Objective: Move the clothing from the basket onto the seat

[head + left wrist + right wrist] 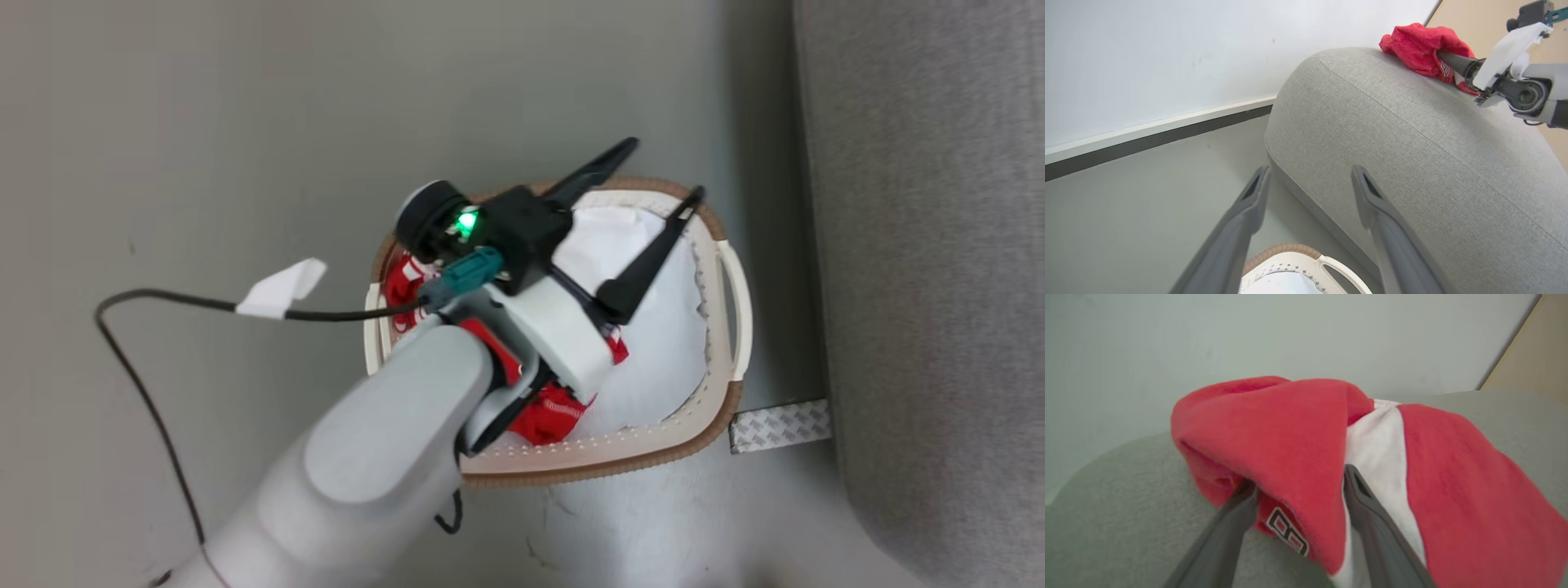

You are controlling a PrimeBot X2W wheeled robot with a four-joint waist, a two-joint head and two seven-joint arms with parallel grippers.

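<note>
1. Finding the left gripper (665,168) hanging over the basket (731,286), jaws standing wide apart, gripping nothing.
2. Recording a white piece (653,351) filling the basket from centre to 3 o'clock, with red garments (551,416) bunching at 6 and 9 o'clock, partly hidden beneath the left arm (392,441).
3. Noting the seat (939,286) standing just beside the basket at 3 o'clock.
4. Observing the right gripper (1298,482) on the seat, jaws apparently apart, straddling a fold of a red jersey (1290,428) with a white stripe, lying on the upholstery.
5. Judging all pieces light, limp and non-fragile. Expecting sagging and trailing on lifting, possibly snagging the rim or dragging a neighbour along.
6. Advising taking the white piece at a raised crease near its centre, pinching deep and avoiding a thin edge likely to slip out.
</note>
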